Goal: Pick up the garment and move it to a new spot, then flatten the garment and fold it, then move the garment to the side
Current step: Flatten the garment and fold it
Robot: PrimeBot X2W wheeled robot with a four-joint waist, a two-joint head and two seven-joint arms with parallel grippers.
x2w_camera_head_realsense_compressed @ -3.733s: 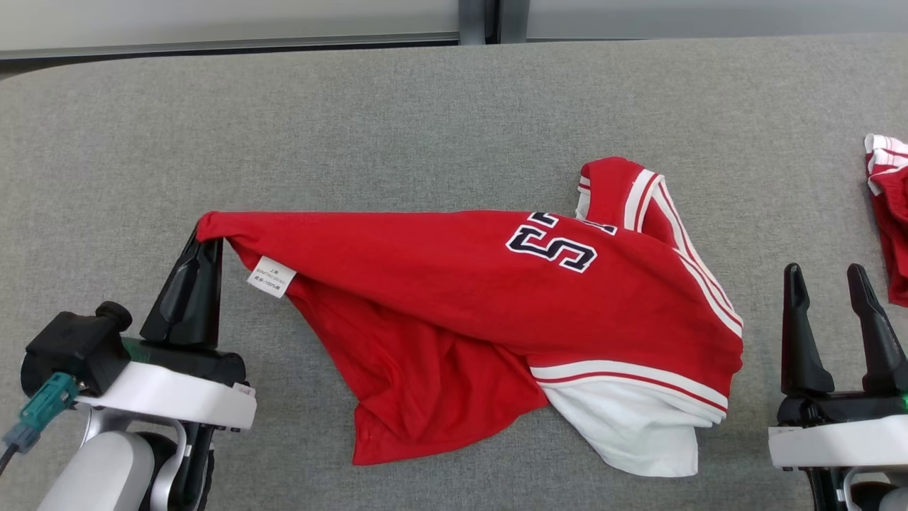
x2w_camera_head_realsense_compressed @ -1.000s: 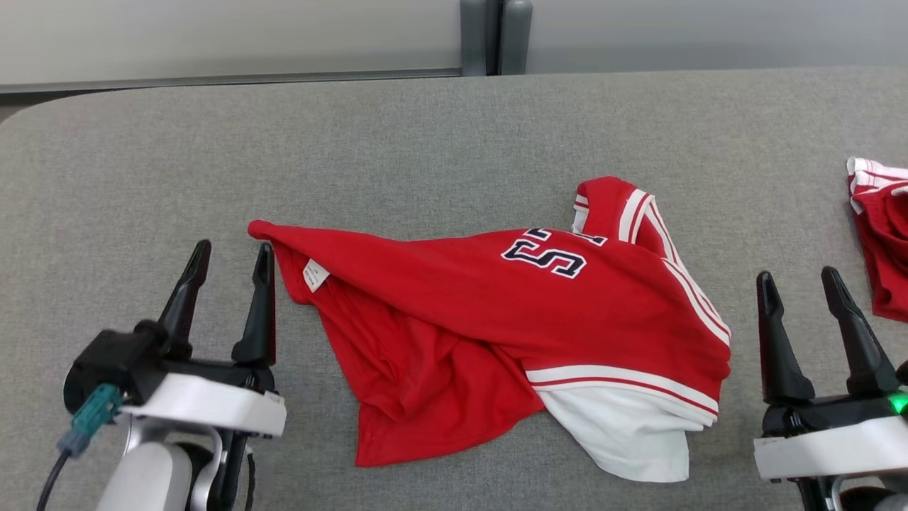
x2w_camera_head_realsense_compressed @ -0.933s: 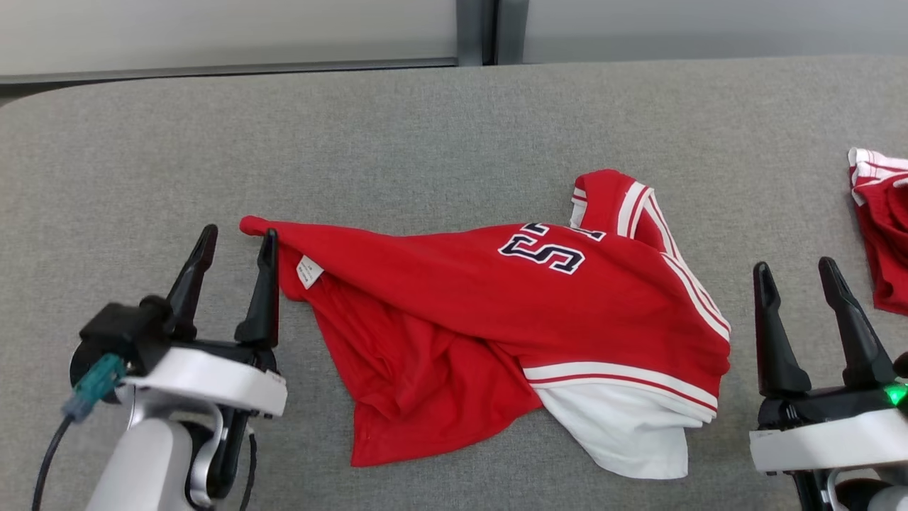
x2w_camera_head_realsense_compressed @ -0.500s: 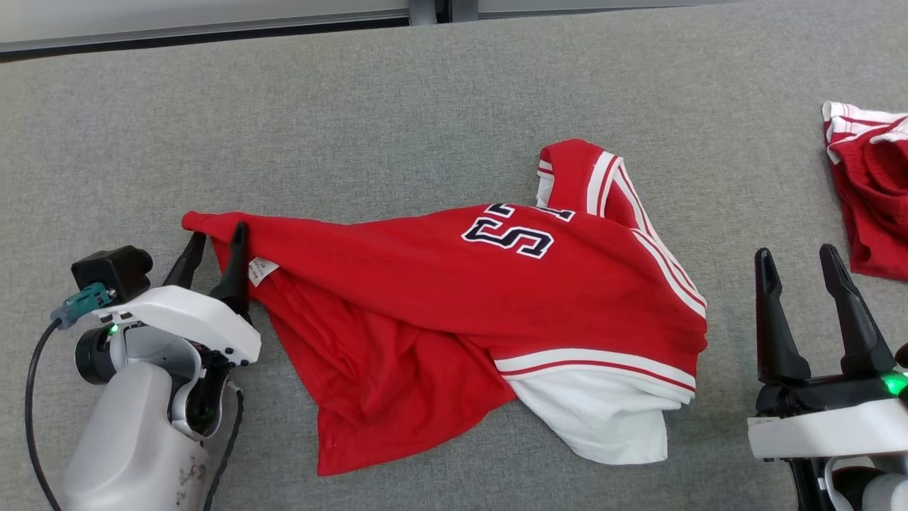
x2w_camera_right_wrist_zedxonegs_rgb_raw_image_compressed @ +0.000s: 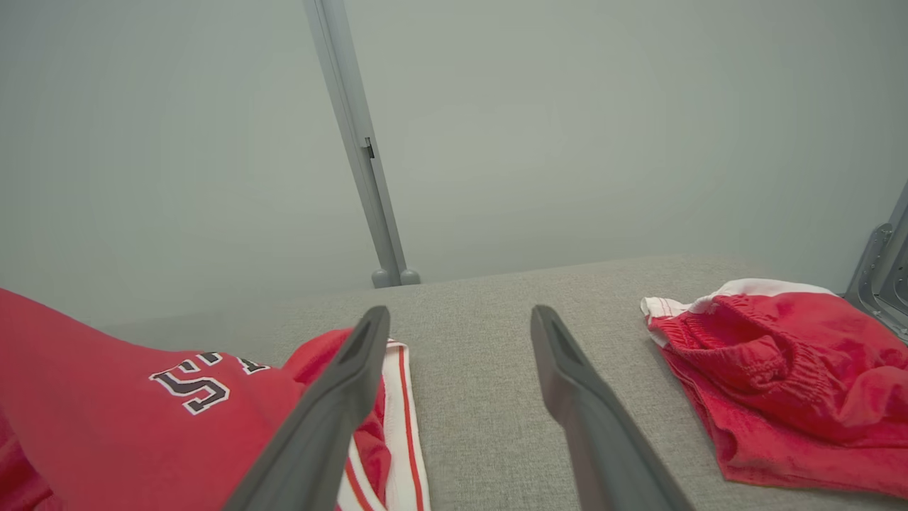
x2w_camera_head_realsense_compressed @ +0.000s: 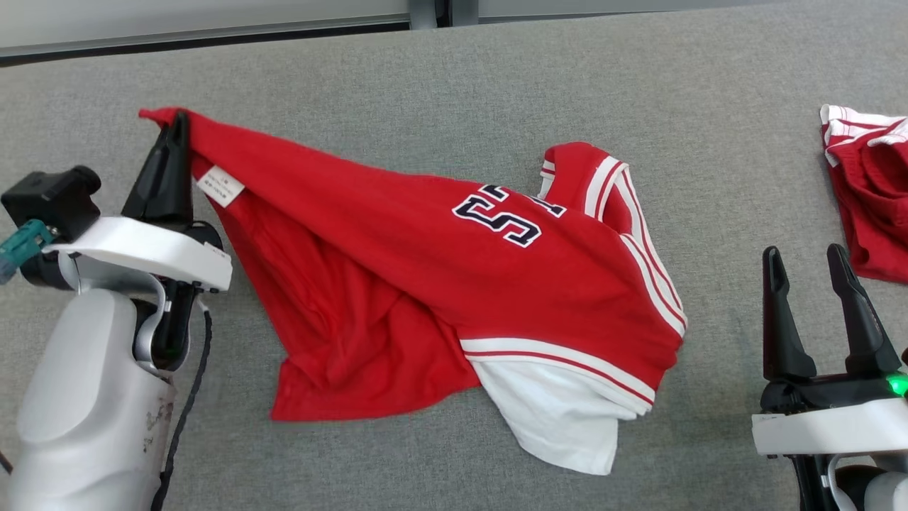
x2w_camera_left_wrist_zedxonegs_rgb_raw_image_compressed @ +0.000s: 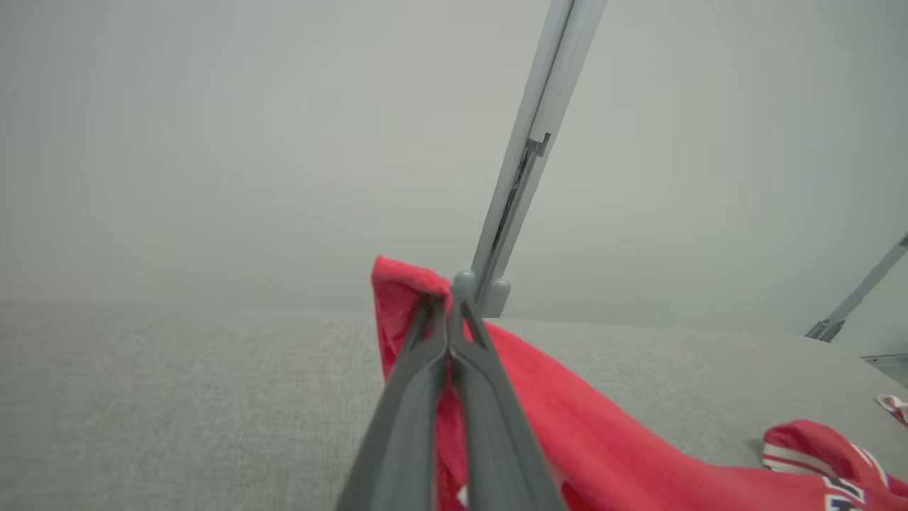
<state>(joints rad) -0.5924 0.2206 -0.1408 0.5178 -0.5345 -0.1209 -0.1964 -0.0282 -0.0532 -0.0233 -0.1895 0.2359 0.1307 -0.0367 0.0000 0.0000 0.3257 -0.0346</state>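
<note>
Grey woven fabric covers the table (x2w_camera_head_realsense_compressed: 425,85), the reference surface for all positions given here. A red garment (x2w_camera_head_realsense_compressed: 425,284) with white-and-red striped trim lies across the middle of the table, rumpled and partly doubled over itself. A white panel (x2w_camera_head_realsense_compressed: 560,419) sticks out from under it towards the table's near edge. The pale left forearm (x2w_camera_head_realsense_compressed: 85,397) rises from the table's near left corner. A second red garment (x2w_camera_head_realsense_compressed: 869,206) with white trim lies bunched at the table's right edge, well apart from the first; the right wrist view shows its gathered waistband (x2w_camera_right_wrist_zedxonegs_rgb_raw_image_compressed: 773,383). The right gripper (x2w_camera_head_realsense_compressed: 804,255) stands over the near right part of the table, between the two garments, its fingers spread wide and holding nothing (x2w_camera_right_wrist_zedxonegs_rgb_raw_image_compressed: 460,316). The left gripper (x2w_camera_head_realsense_compressed: 174,131), over the left part of the table, is pinched closed on one corner of the red garment, and in the left wrist view (x2w_camera_left_wrist_zedxonegs_rgb_raw_image_compressed: 447,312) the cloth slopes from that corner down to the table. Dark, white-edged letters (x2w_camera_head_realsense_compressed: 505,218) mark the garment's upper layer. A small white label (x2w_camera_head_realsense_compressed: 220,186) hangs just beside the pinched corner.
</note>
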